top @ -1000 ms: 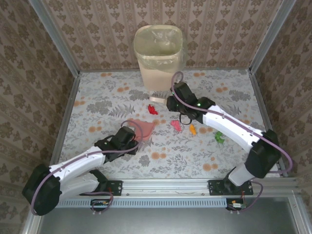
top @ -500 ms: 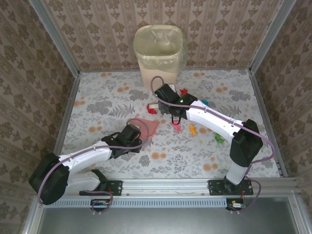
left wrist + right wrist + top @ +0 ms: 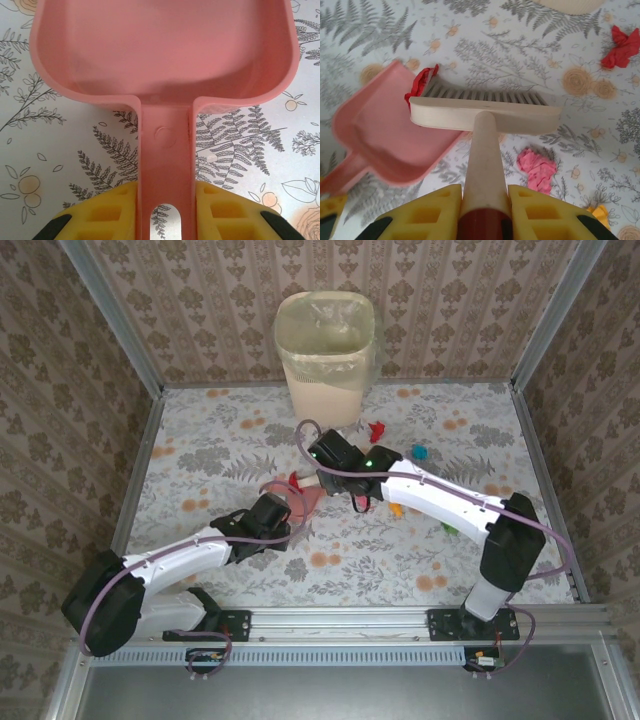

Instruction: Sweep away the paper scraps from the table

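My left gripper (image 3: 165, 212) (image 3: 276, 514) is shut on the handle of the pink dustpan (image 3: 160, 50) (image 3: 303, 499), which lies flat on the table (image 3: 200, 440). My right gripper (image 3: 485, 212) (image 3: 338, 472) is shut on the handle of a cream brush (image 3: 485, 112). The brush's bristles press a red scrap (image 3: 421, 82) (image 3: 293, 480) against the dustpan's mouth (image 3: 385, 135). Other paper scraps lie loose: a pink one (image 3: 537, 170), an orange one (image 3: 396, 508), a green one (image 3: 450, 528), a red one (image 3: 377, 428) (image 3: 621, 47) and a blue one (image 3: 419, 451).
A beige waste bin (image 3: 325, 350) with a liner stands at the table's far edge, just behind the right arm. Metal rails (image 3: 140, 460) and brown patterned walls close the table on three sides.
The right arm has swept the brush leftward, pushing the red scrap to the dustpan's mouth. The left gripper has shifted the dustpan slightly right and toward the brush.
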Motion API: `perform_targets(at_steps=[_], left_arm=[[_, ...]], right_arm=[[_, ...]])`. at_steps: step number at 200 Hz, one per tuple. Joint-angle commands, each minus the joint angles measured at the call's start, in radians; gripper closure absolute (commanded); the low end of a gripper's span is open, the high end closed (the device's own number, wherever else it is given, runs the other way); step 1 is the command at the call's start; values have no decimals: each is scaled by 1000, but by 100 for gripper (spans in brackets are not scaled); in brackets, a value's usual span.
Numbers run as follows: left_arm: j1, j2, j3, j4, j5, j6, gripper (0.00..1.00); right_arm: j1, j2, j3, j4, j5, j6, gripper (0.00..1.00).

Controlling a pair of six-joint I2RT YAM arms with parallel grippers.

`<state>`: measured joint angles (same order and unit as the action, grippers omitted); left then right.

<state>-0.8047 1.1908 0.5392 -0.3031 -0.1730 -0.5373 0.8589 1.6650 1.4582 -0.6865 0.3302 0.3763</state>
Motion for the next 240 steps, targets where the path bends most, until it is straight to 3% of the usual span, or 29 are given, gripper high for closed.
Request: perform_targets(at_steps=[1, 62, 88, 126, 153, 212, 240], left_arm=[[-1, -5, 14, -50, -37, -6, 100], [3, -21, 8, -49, -37, -6, 100], [3, -23, 8, -46, -36, -7, 100], [5, -29, 3, -43, -35, -3, 100], [7, -34, 3, -46, -36, -3, 100], [7, -56, -1, -47, -40, -2, 100], [9, -72, -7, -45, -42, 0, 100]], right_arm=[[23, -97, -33, -13, -34, -51, 100], [14, -189, -72, 62, 70, -83, 100], [5, -114, -33, 114, 85, -78, 100], [7, 69, 122, 65, 25, -60, 100], [17, 119, 151, 37, -7, -78, 100], [37, -62, -59, 119, -59, -112, 100], [34, -166, -147, 145, -2, -126, 100]])
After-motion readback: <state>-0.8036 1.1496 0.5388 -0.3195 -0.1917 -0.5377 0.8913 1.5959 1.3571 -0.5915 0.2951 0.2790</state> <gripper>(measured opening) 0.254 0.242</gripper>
